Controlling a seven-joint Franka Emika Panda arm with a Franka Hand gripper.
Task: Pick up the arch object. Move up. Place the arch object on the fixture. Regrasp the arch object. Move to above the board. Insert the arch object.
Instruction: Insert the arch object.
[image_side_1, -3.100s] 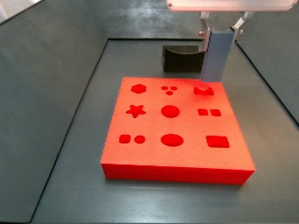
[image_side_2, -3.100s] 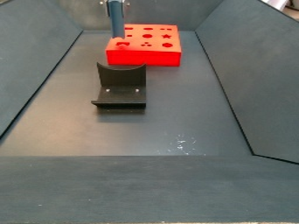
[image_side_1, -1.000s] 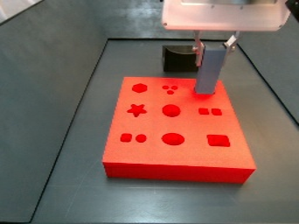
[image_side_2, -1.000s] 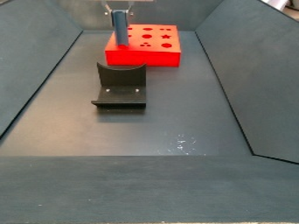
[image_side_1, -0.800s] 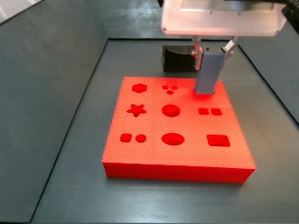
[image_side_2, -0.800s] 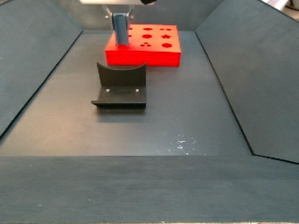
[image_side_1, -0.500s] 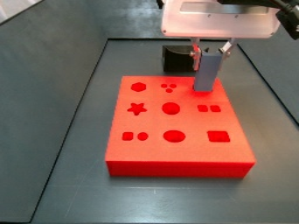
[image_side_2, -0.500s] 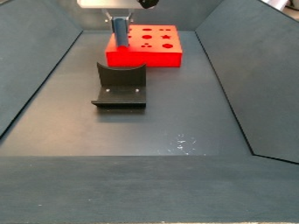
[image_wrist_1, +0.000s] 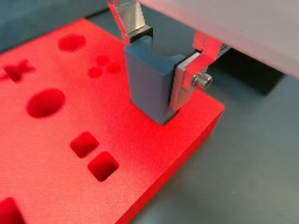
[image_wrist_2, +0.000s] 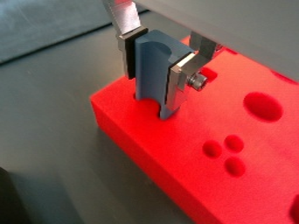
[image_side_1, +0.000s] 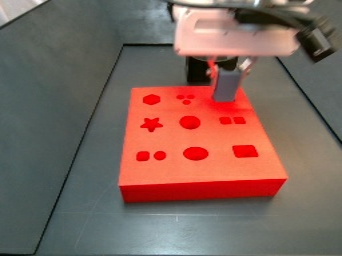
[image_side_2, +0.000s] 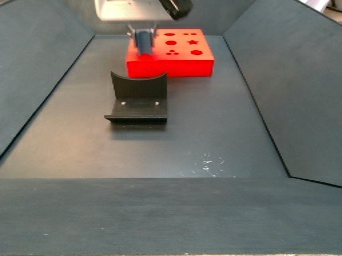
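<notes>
Red dominates both wrist views: the board (image_wrist_1: 70, 175) fills them, its recessed cutouts plain to read. We see the gripper (image_wrist_1: 163, 66) clamped on the arch object (image_wrist_1: 152, 83), silver finger plates (image_wrist_2: 183, 80) pressed to its two flanks (a screw head shows on one plate). The pale blue-grey block hangs upright, its lower end at the board's top near a corner; we cannot tell whether it touches the surface or sits in a recess.

In a side view the board (image_side_1: 201, 185) shows in full, with the arch object (image_side_1: 227, 84) at its far edge under the white gripper (image_side_1: 229, 70) body, which is blurred. Part of the fixture (image_side_1: 197, 72) peeks out behind.

In a side view from the opposite end, the fixture (image_side_2: 138, 98) stands in the open on the dark floor, apart from the board (image_side_2: 174, 58), which the wrist views hardly show. The arch object (image_side_2: 140, 41) hangs at the board's near left corner. The arm reaches straight down from above.
</notes>
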